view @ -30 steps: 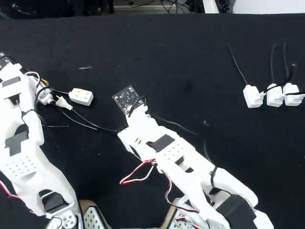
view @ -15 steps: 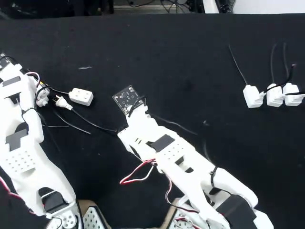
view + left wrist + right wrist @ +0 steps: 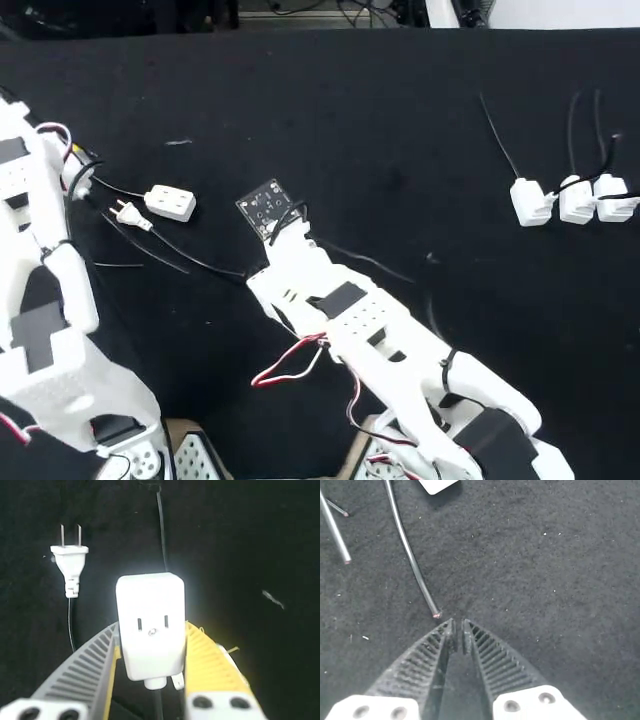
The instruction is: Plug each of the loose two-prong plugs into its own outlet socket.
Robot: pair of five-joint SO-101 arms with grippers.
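A white outlet socket (image 3: 170, 203) lies on the black cloth at the left, its cable running toward my left arm (image 3: 40, 270). A loose two-prong plug (image 3: 128, 213) lies just beside it, prongs toward my left arm. In the left wrist view another socket (image 3: 150, 605) shows held in my left gripper (image 3: 151, 626), slots up, and the plug (image 3: 70, 562) lies off to one side. My right gripper (image 3: 456, 630) is shut on nothing, low over bare cloth near a cut cable end (image 3: 436, 615). The right arm (image 3: 340, 300) stands mid-table.
Three white sockets (image 3: 577, 198) with plugs in them sit in a row at the far right, cables trailing back. Thin black cables (image 3: 190, 262) cross the cloth between the two arms. A white block's corner (image 3: 437, 485) lies ahead of the right gripper.
My left arm has risen straight up, lifting the socket it grips. The right arm has not moved.
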